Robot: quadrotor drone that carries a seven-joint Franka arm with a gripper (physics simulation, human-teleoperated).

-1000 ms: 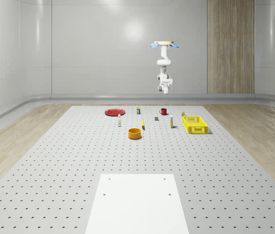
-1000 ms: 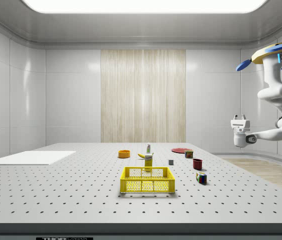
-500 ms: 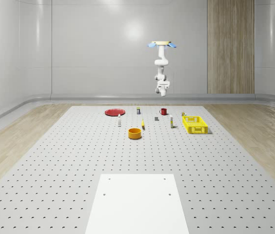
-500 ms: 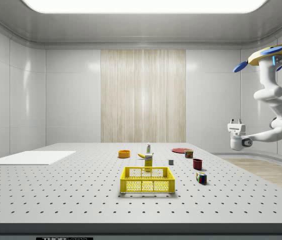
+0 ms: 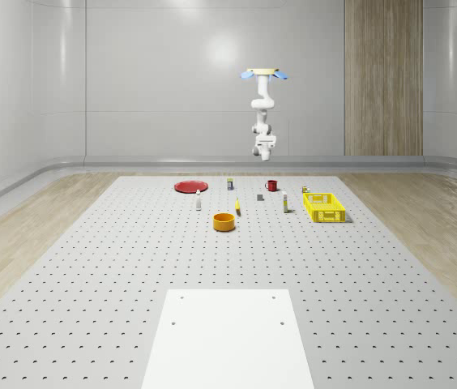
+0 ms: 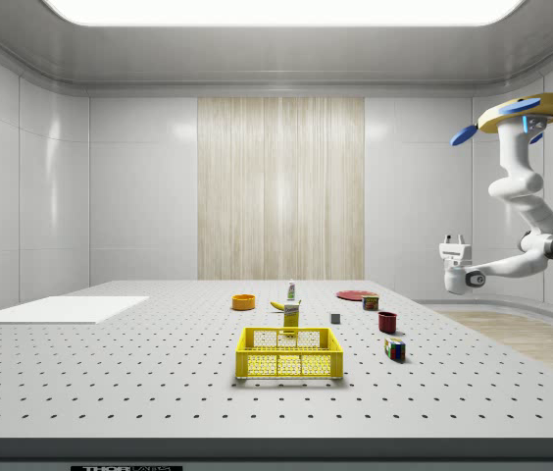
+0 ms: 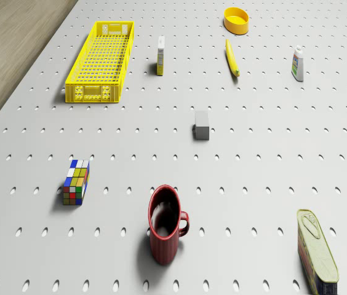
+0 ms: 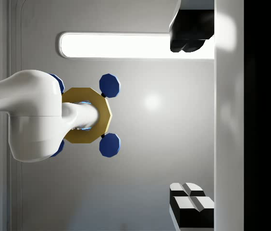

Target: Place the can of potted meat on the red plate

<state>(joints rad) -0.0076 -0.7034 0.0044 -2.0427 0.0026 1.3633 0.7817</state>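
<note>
The potted meat can (image 7: pixel 317 252) stands upright on the perforated table, near the red mug (image 7: pixel 165 224). It is the small can (image 5: pixel 229 184) just to the right of the red plate (image 5: pixel 190 186) in the whole-scene view. In the side view the can (image 6: pixel 370 302) sits in front of the plate (image 6: pixel 353 293). The drone (image 6: pixel 519 110) hovers high beyond the table's far end. Its arm hangs folded, and the gripper (image 6: pixel 451 241) is turned upward, far above the can. In the wrist view the gripper (image 8: pixel 193 120) is open and empty, facing the drone's body (image 8: pixel 85 115).
A yellow basket (image 7: pixel 101 61), a Rubik's cube (image 7: pixel 75 182), a grey cube (image 7: pixel 202 124), a small box (image 7: pixel 160 55), a banana (image 7: pixel 231 58), an orange bowl (image 7: pixel 236 19) and a white bottle (image 7: pixel 298 63) stand scattered on the table. A white sheet (image 5: pixel 227 336) lies at the near end.
The drone has drifted towards the whole-scene view's left and nearer the table in the side view. The arm has kept the gripper pointing up.
</note>
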